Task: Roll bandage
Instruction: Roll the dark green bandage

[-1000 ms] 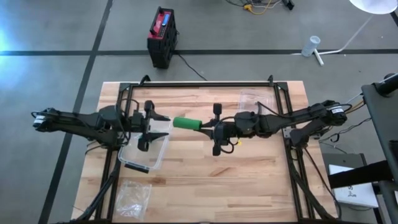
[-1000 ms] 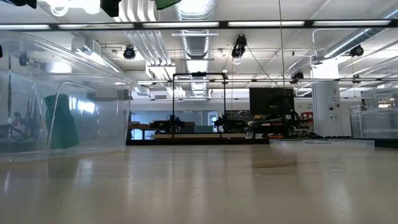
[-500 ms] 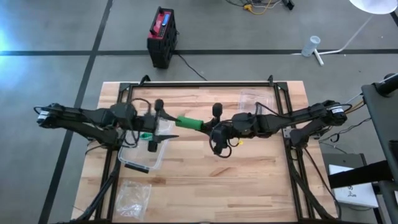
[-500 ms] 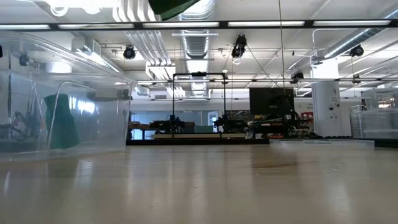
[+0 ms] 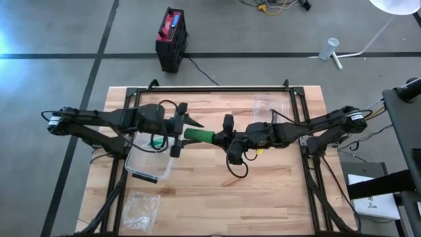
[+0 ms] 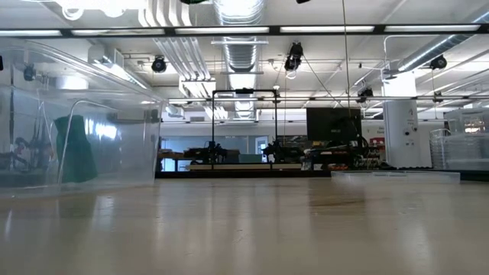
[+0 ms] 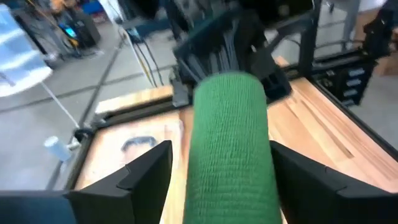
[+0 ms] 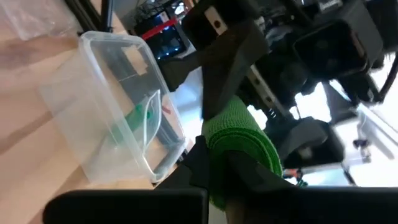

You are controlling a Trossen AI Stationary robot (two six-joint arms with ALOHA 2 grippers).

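Note:
A green bandage roll (image 5: 199, 135) hangs in the air over the middle of the table. My right gripper (image 5: 222, 138) is shut on its right end. My left gripper (image 5: 187, 135) is open at the roll's left end. In the left wrist view its two fingers (image 7: 146, 171) flank the roll (image 7: 231, 137), with a gap showing on one side. A clear plastic container (image 5: 152, 159) stands on the table below my left gripper, with something green (image 5: 155, 141) inside. The low view shows neither gripper. My right gripper pinches the right end of the roll (image 8: 239, 140) between its two fingers (image 8: 200, 158). The fingers come in nearly level from the table's right and lie along the roll. The roll is lifted clear and points toward my left gripper. Whether my left gripper touches the roll, I cannot tell.
The container's clear lid (image 5: 268, 104) lies at the far right of the table. A crumpled plastic bag (image 5: 141, 206) lies at the near left corner. Black frame rails (image 5: 210, 88) run along the table's edges. Bare wood lies near the table's front edge.
My left gripper has moved level from over the container toward the table's right, so its open fingers now flank the roll's left end. My right gripper has stayed in place and rolled about its own axis, turning the roll with it.

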